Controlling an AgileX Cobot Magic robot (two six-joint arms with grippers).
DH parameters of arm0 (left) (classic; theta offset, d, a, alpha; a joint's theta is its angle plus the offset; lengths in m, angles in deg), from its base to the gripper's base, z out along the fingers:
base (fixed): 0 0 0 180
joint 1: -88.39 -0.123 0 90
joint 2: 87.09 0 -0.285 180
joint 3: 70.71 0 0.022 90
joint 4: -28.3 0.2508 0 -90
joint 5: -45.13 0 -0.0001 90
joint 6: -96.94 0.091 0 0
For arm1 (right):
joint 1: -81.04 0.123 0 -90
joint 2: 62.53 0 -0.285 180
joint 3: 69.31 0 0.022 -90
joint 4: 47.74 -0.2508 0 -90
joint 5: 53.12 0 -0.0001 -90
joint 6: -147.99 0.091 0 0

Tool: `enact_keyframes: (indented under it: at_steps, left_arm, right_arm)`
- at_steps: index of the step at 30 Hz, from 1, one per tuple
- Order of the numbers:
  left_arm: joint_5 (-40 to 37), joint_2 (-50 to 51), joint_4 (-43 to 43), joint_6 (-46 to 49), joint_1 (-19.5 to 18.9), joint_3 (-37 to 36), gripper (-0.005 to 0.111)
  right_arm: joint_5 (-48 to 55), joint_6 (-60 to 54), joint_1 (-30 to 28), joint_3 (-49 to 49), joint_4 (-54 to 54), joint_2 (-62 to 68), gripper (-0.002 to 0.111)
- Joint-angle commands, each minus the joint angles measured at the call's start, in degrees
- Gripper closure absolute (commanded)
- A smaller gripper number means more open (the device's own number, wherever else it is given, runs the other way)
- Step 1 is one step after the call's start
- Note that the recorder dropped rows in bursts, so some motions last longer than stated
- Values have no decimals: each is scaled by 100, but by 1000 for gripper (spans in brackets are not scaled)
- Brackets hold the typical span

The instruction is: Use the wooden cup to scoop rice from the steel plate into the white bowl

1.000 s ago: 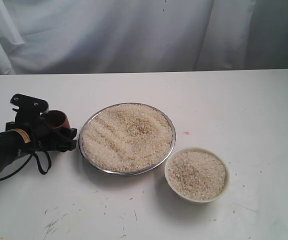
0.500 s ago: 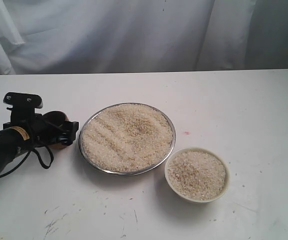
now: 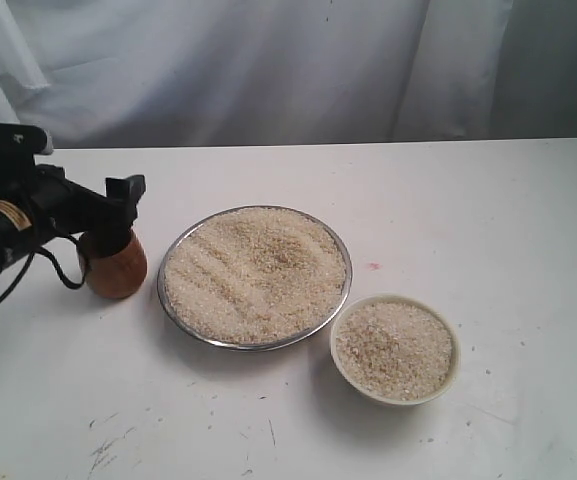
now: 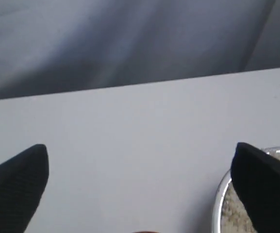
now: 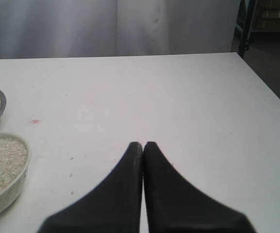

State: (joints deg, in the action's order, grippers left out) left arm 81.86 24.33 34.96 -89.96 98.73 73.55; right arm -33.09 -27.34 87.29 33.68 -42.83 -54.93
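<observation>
The wooden cup [image 3: 114, 266] stands upright on the table, left of the steel plate [image 3: 174, 309]. The plate is heaped with rice [image 3: 255, 274]. My left gripper [image 3: 118, 208] hovers just above the cup's top with its jaws wide apart and nothing between them. In the left wrist view the left gripper [image 4: 140, 153] frames bare table, with the steel plate's rim [image 4: 217, 204] beside one fingertip [image 4: 256, 179]. The white bowl [image 3: 346, 375], full of rice [image 3: 394, 348], sits at the plate's front right. In the right wrist view my right gripper [image 5: 143, 144] is shut and empty, with the white bowl [image 5: 14, 188] nearby.
A white cloth backdrop [image 3: 288, 70] hangs behind the table's far edge. The table's right edge [image 5: 268, 94] drops off to a dark floor. A cable [image 3: 63, 275] loops from the left arm beside the cup.
The left gripper opened, let go of the cup and rose up and back to the left. The cup, tilted in the jaws before, now stands upright on the table.
</observation>
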Motion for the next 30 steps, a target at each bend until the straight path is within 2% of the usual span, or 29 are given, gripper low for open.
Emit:
enact_keyframes:
  at_steps: [1,2,6,7,9,10,15,19,22,30]
  left_arm:
    - [-436,-748,-50,-48,-11,20,22]
    - [-698,-1137,-50,-75,-11,20,37]
    - [-1318,-1998,-50,-98,-11,20,72]
    - [-1469,-2238,-50,-98,-11,20,85]
    - [-1739,-2511,-50,-98,-11,20,102]
    - [-1961,-2694,-50,-98,-11,20,107]
    - [-3116,-3233,-50,-98,-11,20,107]
    - [-4199,-3532,-59,-753,-11,10,107]
    - [-4416,-3637,-59,-1105,-11,10,107]
    - [-4429,-3702,-59,-1104,-11,10,107]
  right_arm:
    - [-32,-1,4,-20,-16,19,108]
    - [-32,-1,4,-20,-16,19,108]
    - [-32,-1,4,-20,-16,19,108]
    - [-32,-1,4,-20,-16,19,108]
    - [-32,-1,4,-20,-16,19,108]
    - [-32,-1,4,-20,-16,19,108]
    - [-32,-1,4,-20,-16,19,108]
    - [-32,-1,4,-20,-16,19,108]
    - [-32,-1,4,-20,-16,19,108]
    - [-32,-1,4,-20,-16,19,108]
